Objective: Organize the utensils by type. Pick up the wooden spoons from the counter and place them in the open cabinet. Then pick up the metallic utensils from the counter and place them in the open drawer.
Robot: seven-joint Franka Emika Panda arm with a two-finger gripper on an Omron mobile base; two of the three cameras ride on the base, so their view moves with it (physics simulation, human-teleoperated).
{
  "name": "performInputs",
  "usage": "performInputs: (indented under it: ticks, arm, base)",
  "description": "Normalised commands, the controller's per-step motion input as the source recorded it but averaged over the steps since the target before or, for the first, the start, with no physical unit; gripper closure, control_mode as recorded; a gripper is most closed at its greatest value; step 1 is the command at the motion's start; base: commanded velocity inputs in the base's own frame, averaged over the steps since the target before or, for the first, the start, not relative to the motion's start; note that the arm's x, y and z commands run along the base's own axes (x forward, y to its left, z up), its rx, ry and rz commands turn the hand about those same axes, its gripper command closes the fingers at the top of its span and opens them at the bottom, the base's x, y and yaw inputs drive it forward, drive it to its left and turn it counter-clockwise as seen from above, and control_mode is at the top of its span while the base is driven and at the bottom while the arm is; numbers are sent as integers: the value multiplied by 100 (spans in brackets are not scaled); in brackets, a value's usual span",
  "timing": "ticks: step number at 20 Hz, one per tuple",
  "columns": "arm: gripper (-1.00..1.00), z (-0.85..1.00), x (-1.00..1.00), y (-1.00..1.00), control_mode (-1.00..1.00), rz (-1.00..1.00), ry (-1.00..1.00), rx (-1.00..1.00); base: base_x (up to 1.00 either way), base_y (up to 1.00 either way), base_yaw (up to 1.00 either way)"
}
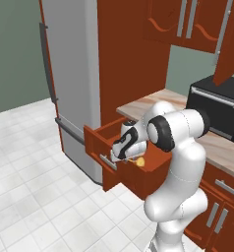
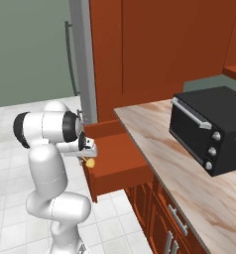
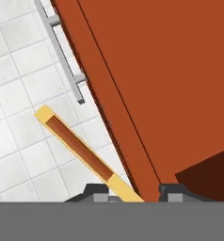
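Gripper (image 1: 130, 158) hangs above the front edge of the open drawer (image 1: 109, 142), fingers clamped on a yellowish spoon (image 3: 81, 150); its handle pokes out past the drawer front over the floor (image 1: 35, 197). Risk, as I judge it: wooden spoons belong in the cabinet, so letting go here misfiles it or drops it on the tiles. Marble counter (image 2: 159, 134) carries a black oven (image 2: 209, 129); fridge (image 1: 72, 64) left.
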Motion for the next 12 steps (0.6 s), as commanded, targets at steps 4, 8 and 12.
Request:
performInputs:
  ticks: [4,8,12]
  arm:
    - [100,-3,3,0,-100,-2,0,0]
    - [100,-1,10,-1,-100,-1,-1,0]
    - [100,0,19,-3,-100,0,-3,0]
  base:
    - [0,0,0]
    - [0,0,0]
    - [0,0,0]
